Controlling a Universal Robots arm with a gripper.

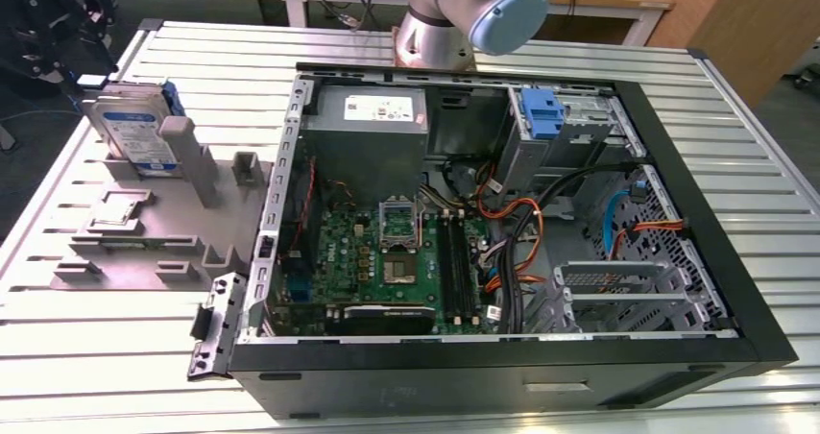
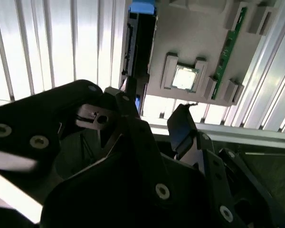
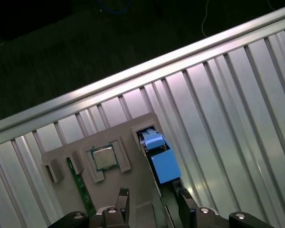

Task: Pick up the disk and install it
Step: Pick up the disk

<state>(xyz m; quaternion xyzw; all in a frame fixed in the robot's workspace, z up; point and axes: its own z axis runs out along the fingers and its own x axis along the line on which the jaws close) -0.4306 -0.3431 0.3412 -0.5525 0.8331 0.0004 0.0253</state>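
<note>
- The gripper hangs over a grey moulded plastic holder that lies on the ribbed aluminium table, just outside the open black tower computer case, along the case's wall on the exterior view's left.
- Its two dark fingers stand apart with nothing between them; in both wrist views the gap lines up with the slot where the drive sits.
- The disk, a flat silver hard drive in a blue plastic carrier frame, stands upright on its edge in the holder, outside the case and near the case's rear corner.
- In the first wrist view the drive's blue carrier shows just beyond the fingertips, apart from them; in the second wrist view the drive shows edge-on.
- Beside the drive, the holder carries a square silver processor chip in a raised seat and a thin green memory stick on edge.
- Inside the case, a grey power-supply box sits at the rear, a bare blue plastic bracket sits in a drive bay next to it, and a green motherboard covers the floor.
- Orange, black and red cables run across the middle of the case, between the motherboard and the drive bays.
- The grey robot arm rises behind the case's rear wall.
- The drive's label is white and blue, and the power supply bears a white sticker; the print on both is too small to make out.
</note>
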